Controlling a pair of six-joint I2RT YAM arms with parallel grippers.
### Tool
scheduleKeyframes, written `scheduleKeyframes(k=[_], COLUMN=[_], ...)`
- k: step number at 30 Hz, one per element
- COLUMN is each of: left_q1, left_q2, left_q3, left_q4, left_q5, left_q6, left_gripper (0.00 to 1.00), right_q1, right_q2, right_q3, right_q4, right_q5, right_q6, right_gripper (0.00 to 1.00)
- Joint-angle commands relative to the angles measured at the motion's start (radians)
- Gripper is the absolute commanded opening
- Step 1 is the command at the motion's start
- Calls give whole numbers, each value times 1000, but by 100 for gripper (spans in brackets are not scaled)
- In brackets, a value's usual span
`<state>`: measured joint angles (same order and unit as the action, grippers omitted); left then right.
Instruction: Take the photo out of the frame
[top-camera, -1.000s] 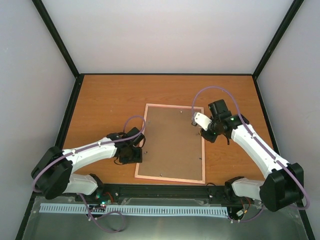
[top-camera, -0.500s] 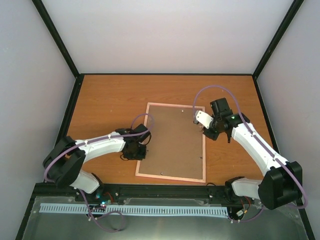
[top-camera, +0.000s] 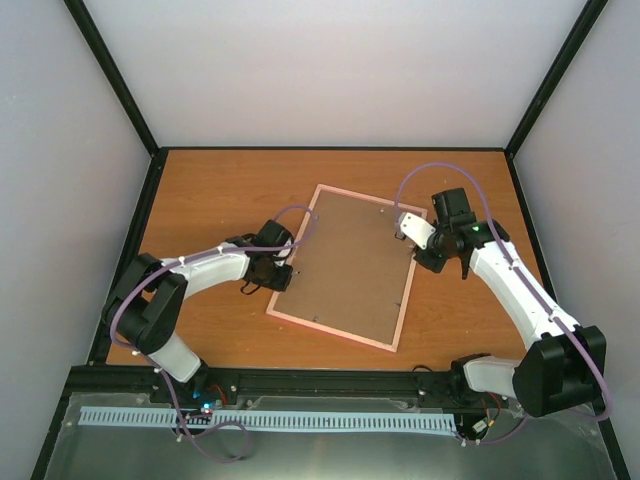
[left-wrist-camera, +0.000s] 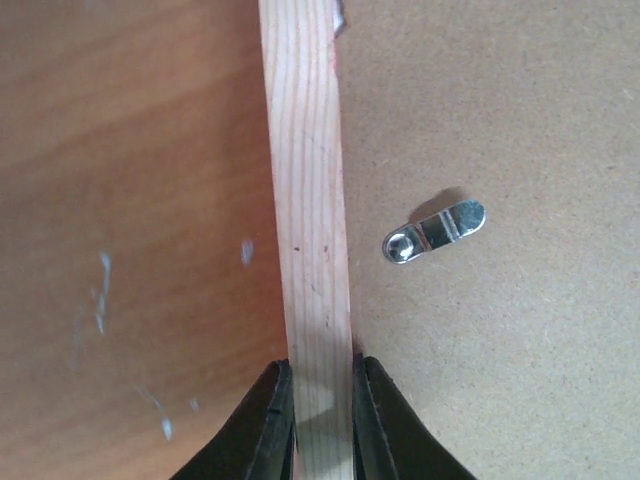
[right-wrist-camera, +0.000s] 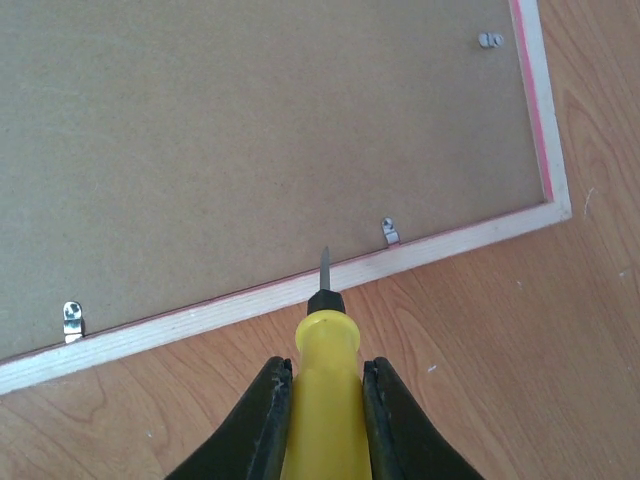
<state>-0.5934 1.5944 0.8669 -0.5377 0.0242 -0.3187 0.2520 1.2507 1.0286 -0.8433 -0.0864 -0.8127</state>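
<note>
Frame (left-wrist-camera: 305, 200): left gripper (left-wrist-camera: 320, 375); screwdriver (right-wrist-camera: 325, 335): right gripper (right-wrist-camera: 327, 370) (wrist-cams)

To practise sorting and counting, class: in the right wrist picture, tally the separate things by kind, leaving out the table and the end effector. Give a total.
Metal clips: 3
Frame: 1
Brown backing board: 1
Yellow-handled tool: 1
Total: 6
</note>
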Motion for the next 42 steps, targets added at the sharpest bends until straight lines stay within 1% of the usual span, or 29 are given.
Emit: scheduleKeyframes(k=[1,3,4,6,9,10,13,15,19,22,25,29,31,37,42], left_q1=[16,44,62,93,99,99,99,88,35,-24,-64,-77,-76,-77,-77], left_q2=[46,64,72,78,72,75,70,40,-87,-177,-227,-276,-274,-255,-208], left_q3=[36,45,56,92,184,239,320,329,251,162,84,-45,-79,-132,-157], left_q4=[109,138,147,145,60,13,-105,-154,-174,-137,-101,-7,11,30,65], left_q5=[24,-19,-29,-68,-143,-149,-154,-159,-152,-99,-37,38,55,68,43], left_q6=[314,374,391,394,338,302,166,38,-240,-364,-465,-540,-558,-577,-600], left_gripper=[12,12,15,26,55,59,61,61,60,58,57,56,56,57,59], right_q1=[-38,-54,-63,-86,-132,-144,-167,-174,-190,-204,-210,-211,-211,-210,-211], right_q2=[5,16,27,60,129,154,222,254,311,358,396,424,431,431,406], right_q3=[25,33,42,84,163,189,248,267,287,308,320,326,323,312,269], right_q4=[-19,-20,-22,-35,-68,-73,-83,-84,-76,-73,-69,-68,-66,-89,-100], right_q5=[-16,-28,-38,-58,-94,-100,-106,-101,-86,-75,-54,-21,-2,35,63], right_q6=[-36,-46,-51,-59,-74,-79,-92,-106,-140,-154,-167,-184,-191,-213,-231], right_gripper=[3,3,3,3,3,3,3,3,3,3,3,3,3,3,3])
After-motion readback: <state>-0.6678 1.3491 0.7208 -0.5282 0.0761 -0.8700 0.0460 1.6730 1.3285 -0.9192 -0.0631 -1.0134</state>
